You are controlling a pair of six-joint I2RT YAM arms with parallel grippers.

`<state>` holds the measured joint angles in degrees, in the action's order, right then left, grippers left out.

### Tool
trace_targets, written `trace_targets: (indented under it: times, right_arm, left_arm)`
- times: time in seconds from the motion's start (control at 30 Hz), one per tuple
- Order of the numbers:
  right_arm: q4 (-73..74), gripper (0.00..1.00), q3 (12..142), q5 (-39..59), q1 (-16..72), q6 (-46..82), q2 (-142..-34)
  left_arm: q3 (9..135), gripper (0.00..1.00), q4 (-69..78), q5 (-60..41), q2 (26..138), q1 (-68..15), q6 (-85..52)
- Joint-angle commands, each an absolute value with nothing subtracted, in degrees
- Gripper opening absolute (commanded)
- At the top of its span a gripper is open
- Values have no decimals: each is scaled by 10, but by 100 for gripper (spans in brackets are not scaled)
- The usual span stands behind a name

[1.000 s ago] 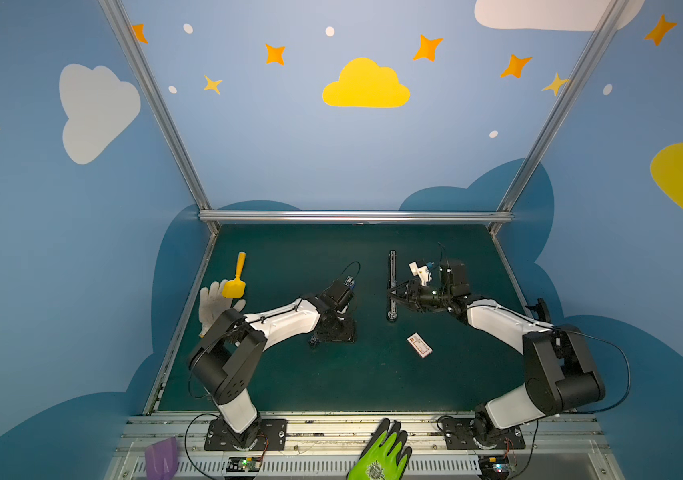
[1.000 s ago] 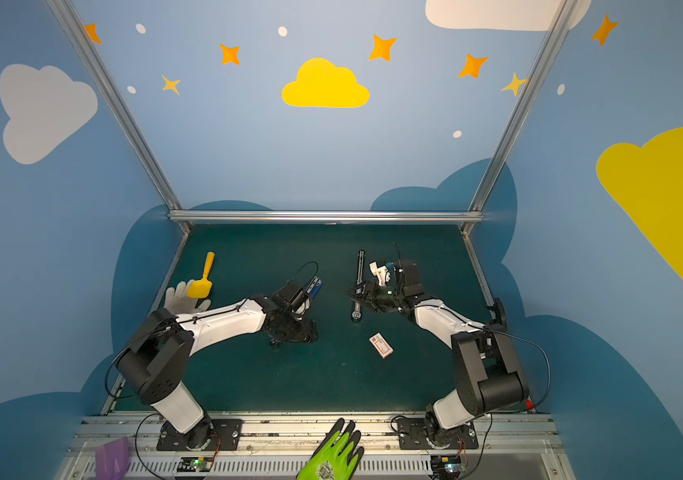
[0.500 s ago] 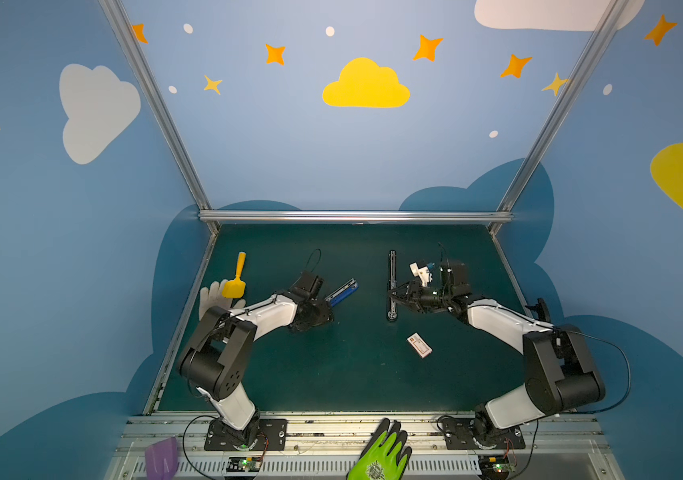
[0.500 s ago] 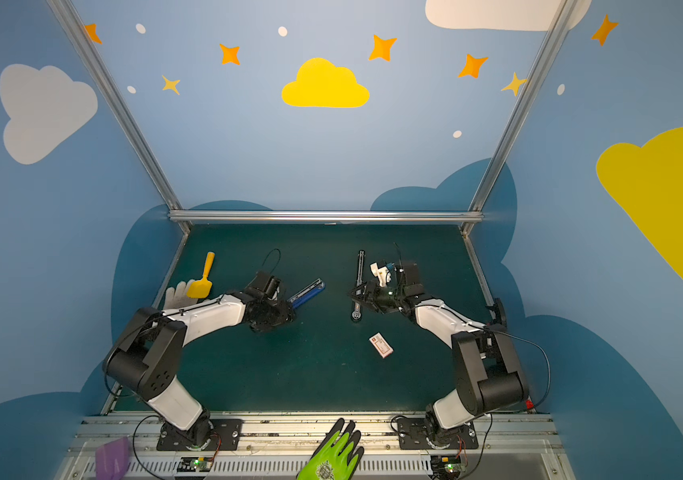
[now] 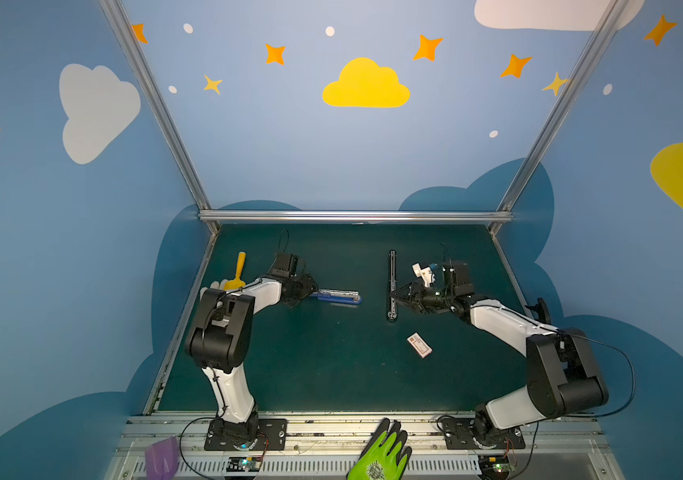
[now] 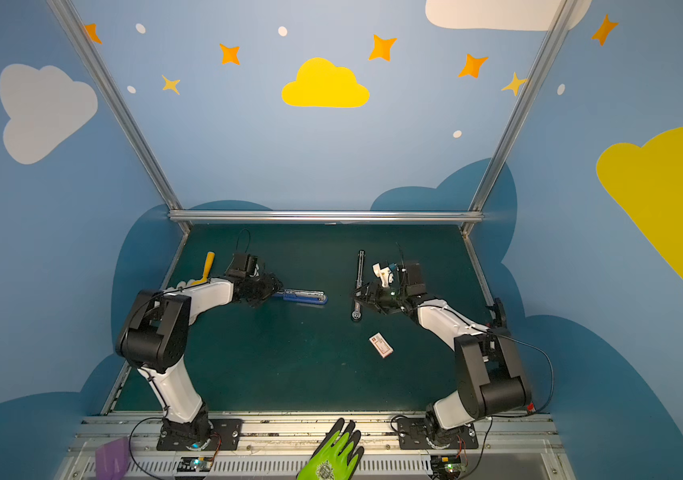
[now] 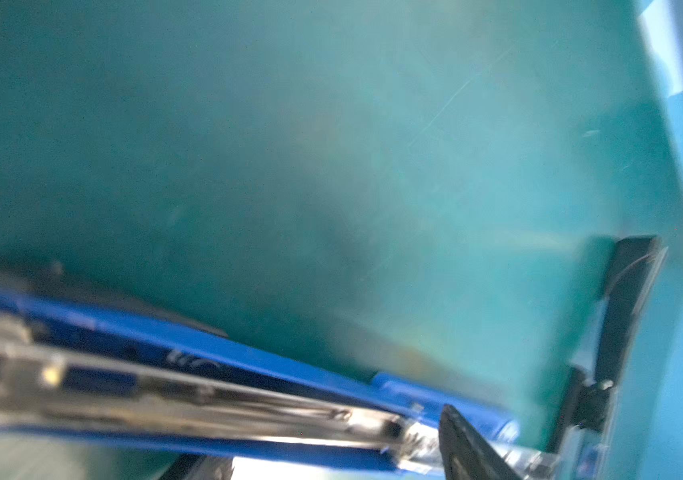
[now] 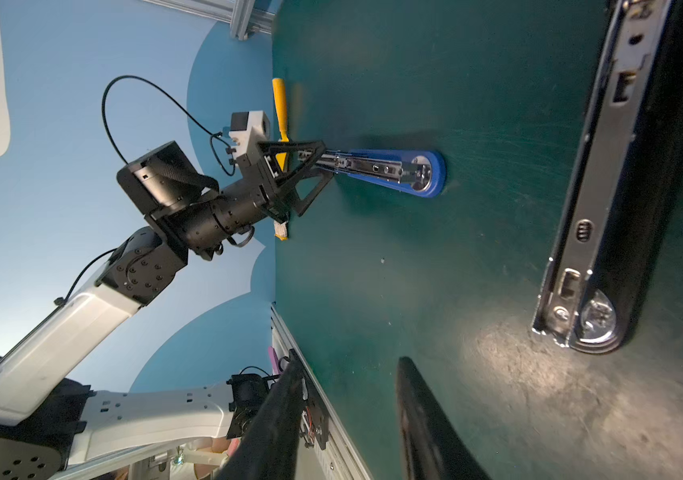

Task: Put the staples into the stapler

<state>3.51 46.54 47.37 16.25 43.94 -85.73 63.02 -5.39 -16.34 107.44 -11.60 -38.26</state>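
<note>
A blue stapler (image 5: pixel 337 296) (image 6: pixel 304 296) is in my left gripper, its metal rail (image 8: pixel 377 168) facing up. My left gripper (image 5: pixel 312 291) (image 8: pixel 327 162) is closed on its near end. The two fingers hold the stapler's end between them. A black stapler (image 5: pixel 392 286) (image 8: pixel 605 187) lies folded out flat in the middle. My right gripper (image 5: pixel 393 296) (image 8: pixel 350 361) is open and empty, its tips right beside that stapler. The staples show in no view.
A small white box with a red mark (image 5: pixel 419 345) (image 6: pixel 380 345) lies in front of the black stapler. A yellow scoop (image 5: pixel 239 269) and a white glove (image 5: pixel 208 289) sit at the left edge. A green glove (image 5: pixel 381 455) and a purple piece (image 5: pixel 161 457) rest on the front rail.
My left arm has drawn back to the left and its jaws still hold the blue stapler. The blue stapler has swung round with the gripper. The right arm has hardly moved.
</note>
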Motion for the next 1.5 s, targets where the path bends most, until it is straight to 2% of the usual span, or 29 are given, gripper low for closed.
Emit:
trace_targets:
  times: [0.0, 0.2, 0.4, 0.57, 0.7, 0.8, 0.97, 1.13, 1.47]
  right_arm:
    - [25, 37, 451, 470, 157, 431, -835]
    - [25, 37, 438, 468, 147, 430, -827]
    - [29, 37, 424, 469, 135, 430, -818]
    - [29, 37, 418, 472, 127, 431, -817]
    - [32, 37, 413, 473, 125, 432, -815]
    - [35, 37, 411, 475, 124, 432, -816]
    - [28, 37, 411, 464, 125, 430, -817]
    - [-5, 38, 428, 444, 126, 413, -821]
    - [-30, 38, 433, 430, 128, 402, -818]
  left_arm:
    - [673, 76, -49, -185, 1113, -121, -402]
    - [802, 74, -166, -182, 1198, -157, -373]
    - [932, 64, -320, -116, 1271, -215, -324]
    - [1008, 48, -405, -57, 1317, -254, -287]
    - [1024, 28, -428, -36, 1324, -267, -258]
    - [1034, 20, -446, -10, 1325, -272, -220]
    - [1042, 14, -461, 32, 1319, -269, -170]
    - [1046, 14, -471, 70, 1312, -266, -140]
    - [1065, 15, -465, 65, 1324, -258, -152]
